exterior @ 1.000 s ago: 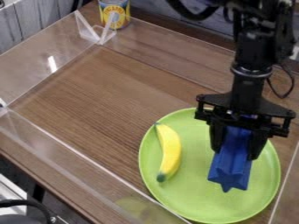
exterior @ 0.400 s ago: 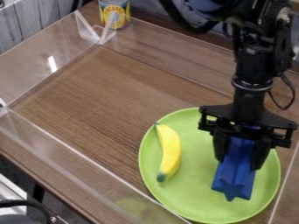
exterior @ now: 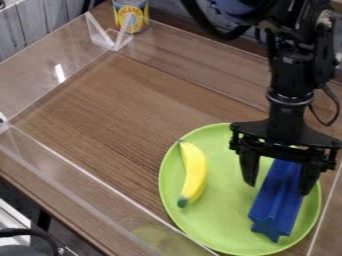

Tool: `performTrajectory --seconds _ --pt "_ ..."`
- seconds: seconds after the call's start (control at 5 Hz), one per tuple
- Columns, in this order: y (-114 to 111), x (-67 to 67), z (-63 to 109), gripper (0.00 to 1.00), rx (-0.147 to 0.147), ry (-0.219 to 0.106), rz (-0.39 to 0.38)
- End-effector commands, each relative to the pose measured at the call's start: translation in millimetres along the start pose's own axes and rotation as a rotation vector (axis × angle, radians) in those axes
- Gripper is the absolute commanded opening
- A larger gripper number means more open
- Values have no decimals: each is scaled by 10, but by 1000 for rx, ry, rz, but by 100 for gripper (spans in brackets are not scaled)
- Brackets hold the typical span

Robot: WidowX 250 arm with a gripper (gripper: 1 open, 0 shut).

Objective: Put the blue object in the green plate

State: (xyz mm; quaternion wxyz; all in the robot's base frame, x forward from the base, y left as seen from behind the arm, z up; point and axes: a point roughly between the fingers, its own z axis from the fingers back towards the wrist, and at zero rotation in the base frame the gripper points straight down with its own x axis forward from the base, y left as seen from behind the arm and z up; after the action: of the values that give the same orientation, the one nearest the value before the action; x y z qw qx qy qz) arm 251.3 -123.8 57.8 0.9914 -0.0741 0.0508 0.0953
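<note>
the black arm comes down from the upper right and stands upright over the right side of the green plate (exterior: 227, 215). its gripper (exterior: 283, 172) points straight down, jaws spread wide, one black finger (exterior: 250, 167) on each side of the blue object's upper end, neither visibly pressing it.

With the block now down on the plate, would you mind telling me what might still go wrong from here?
1. The open gripper straddles the long deep-blue ridged plastic block; lifting off at an angle could let a jaw catch the block and drag it.
2. The block lies near the right rim of the round lime-green plate, so a nudge could push it partly off.
3. A leftward sweep could knock the yellow banana.
</note>
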Motion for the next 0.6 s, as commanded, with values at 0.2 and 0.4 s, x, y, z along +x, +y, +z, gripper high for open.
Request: performTrajectory --seconds 0.2,0.4 --pt "-45 -11 55 100 -13 -34 -18" --pt "-52 -16 50 100 -14 -38 -18"
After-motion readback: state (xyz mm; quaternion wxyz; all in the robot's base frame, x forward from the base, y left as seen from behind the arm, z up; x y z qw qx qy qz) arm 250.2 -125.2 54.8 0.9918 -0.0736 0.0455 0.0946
